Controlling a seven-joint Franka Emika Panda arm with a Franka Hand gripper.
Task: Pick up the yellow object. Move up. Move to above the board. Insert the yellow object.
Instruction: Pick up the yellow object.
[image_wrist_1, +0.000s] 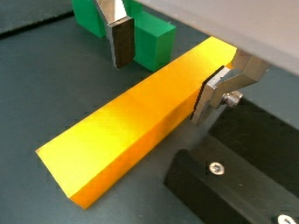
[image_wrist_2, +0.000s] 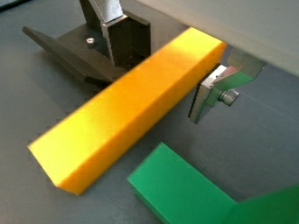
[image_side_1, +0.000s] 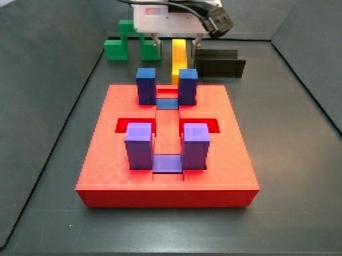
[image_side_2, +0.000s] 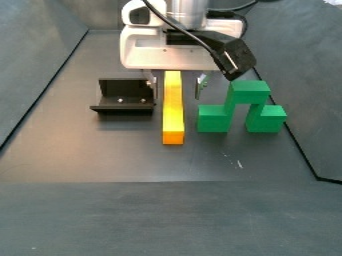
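Note:
The yellow object (image_wrist_1: 135, 127) is a long yellow-orange bar lying flat on the dark floor; it also shows in a wrist view (image_wrist_2: 128, 105) and in both side views (image_side_1: 179, 50) (image_side_2: 173, 105). My gripper (image_wrist_1: 160, 87) is low over the middle of the bar and straddles it, also seen in a wrist view (image_wrist_2: 156, 85). The jaws are open, one finger (image_wrist_1: 205, 98) close beside the bar, the other finger (image_wrist_1: 119, 44) apart from it. The board (image_side_1: 107, 150) is a red slab with blue-purple posts (image_side_1: 139, 145), some way from the gripper (image_side_1: 181, 40).
A green stepped block (image_side_2: 241, 108) stands on one side of the bar, also in both wrist views (image_wrist_1: 152, 39) (image_wrist_2: 198, 188). The black fixture (image_side_2: 123, 97) stands on the other side, also in both wrist views (image_wrist_1: 233, 175) (image_wrist_2: 82, 48). Dark walls ring the floor.

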